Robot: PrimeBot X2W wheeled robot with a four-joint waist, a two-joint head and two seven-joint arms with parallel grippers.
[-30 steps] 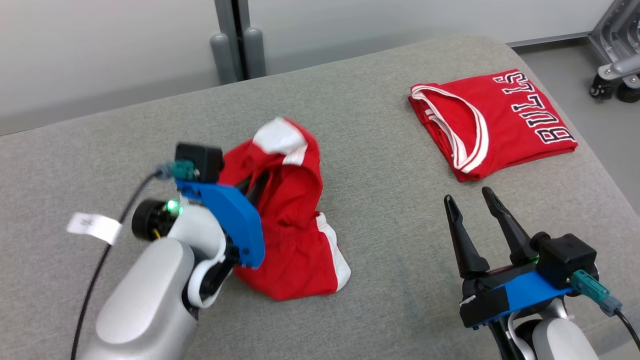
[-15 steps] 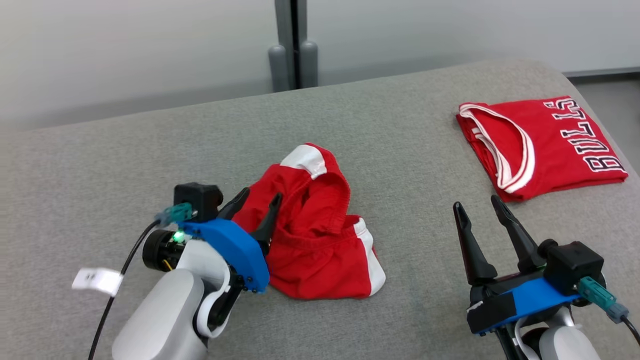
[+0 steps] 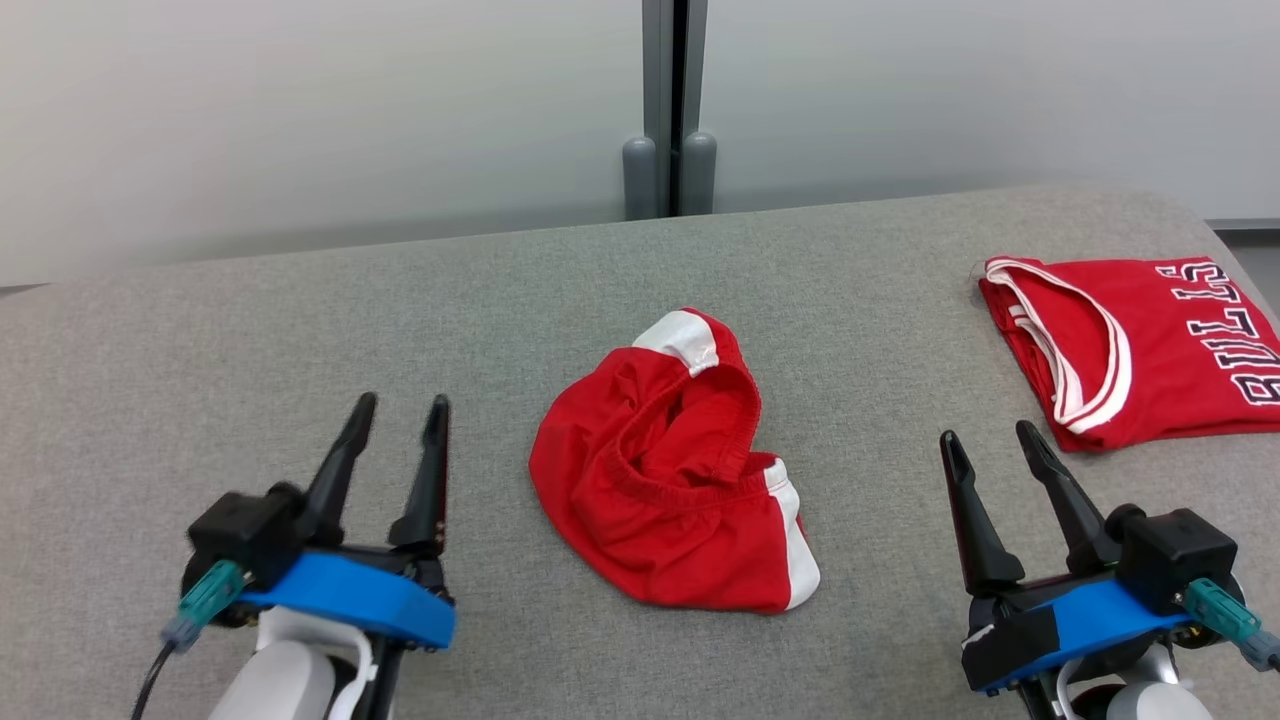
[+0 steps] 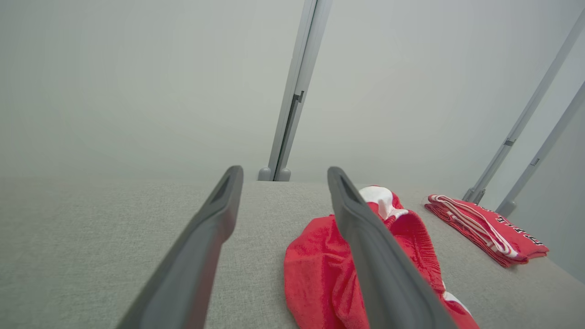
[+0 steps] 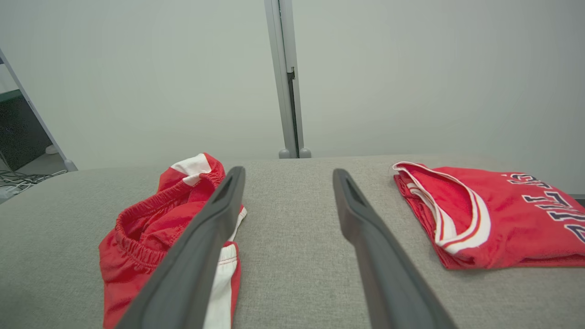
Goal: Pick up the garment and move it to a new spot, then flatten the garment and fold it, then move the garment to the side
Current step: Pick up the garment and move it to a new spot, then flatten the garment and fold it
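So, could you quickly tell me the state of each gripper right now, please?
The left gripper is open and empty.
The right gripper is open and empty too.

A grey fabric-covered surface (image 3: 300,340) is carrying two garments. Crumpled red shorts (image 3: 670,470) with white side trim are lying bunched near its middle. A folded red Bulls jersey (image 3: 1130,350) is resting flat, well apart, by its right edge.
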